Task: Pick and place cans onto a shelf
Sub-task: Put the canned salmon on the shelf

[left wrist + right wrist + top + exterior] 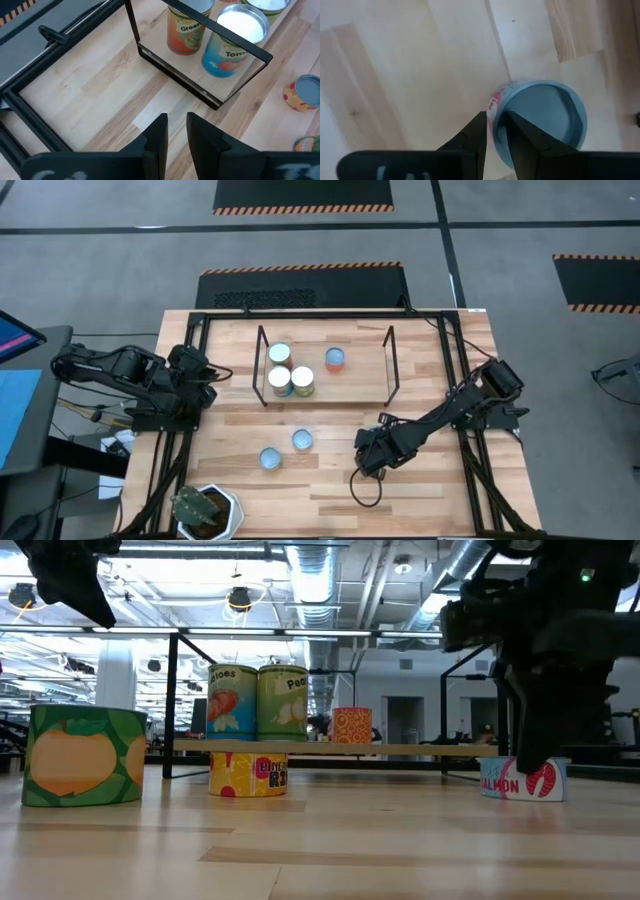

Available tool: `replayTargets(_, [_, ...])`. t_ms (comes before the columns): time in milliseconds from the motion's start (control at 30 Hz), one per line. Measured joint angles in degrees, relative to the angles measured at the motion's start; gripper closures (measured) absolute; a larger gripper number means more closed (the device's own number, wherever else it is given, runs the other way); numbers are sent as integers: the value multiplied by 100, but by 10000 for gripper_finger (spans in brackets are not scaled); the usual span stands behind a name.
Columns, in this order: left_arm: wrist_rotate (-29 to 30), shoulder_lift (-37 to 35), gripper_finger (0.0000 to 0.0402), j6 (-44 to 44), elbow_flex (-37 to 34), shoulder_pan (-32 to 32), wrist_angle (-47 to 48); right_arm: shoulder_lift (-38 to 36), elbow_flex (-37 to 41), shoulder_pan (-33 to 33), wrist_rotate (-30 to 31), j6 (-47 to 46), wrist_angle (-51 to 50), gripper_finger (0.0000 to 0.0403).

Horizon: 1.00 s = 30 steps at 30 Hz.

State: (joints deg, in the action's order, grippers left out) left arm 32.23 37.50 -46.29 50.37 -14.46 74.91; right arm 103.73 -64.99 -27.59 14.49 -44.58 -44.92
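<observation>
A low light-wood shelf (360, 375) with black wire end frames stands at the table's far middle and carries several cans (290, 370). Two cans (302, 440) (270, 458) stand on the table nearer the front. A short blue-topped can (545, 117) marked with red letters (500, 783) stands under my right gripper (496, 117), which points down, open, its fingers over the can's rim. My left gripper (176, 117) waits open at the table's left (205, 385), raised, with nothing between its fingers. My right gripper comes down from above at the edge of the blue-topped can's rim (502, 97); one finger stands over the lid and the other outside the wall. I cannot tell whether either finger touches the can, which stands upright on the table.
A white pot with a green plant (208, 512) sits at the front left corner. A dark cable loop (365, 490) lies beside my right gripper. Bare wood lies between the loose cans and the shelf.
</observation>
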Motion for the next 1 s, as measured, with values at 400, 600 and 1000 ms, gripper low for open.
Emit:
replayTargets(400, [7, 0, 341, -1, 0, 0, -1, 288, -373, 2, -155, 15, -4, 381])
replayTargets(600, [13, 1, 341, 3, 0, 0, -2, 307, -1073, 113, -200, 719, -32, 394])
replayTargets(1000, [13, 2, 341, 1, 0, 0, -2, 292, -1762, 1514, 359, 2989, -23, 397])
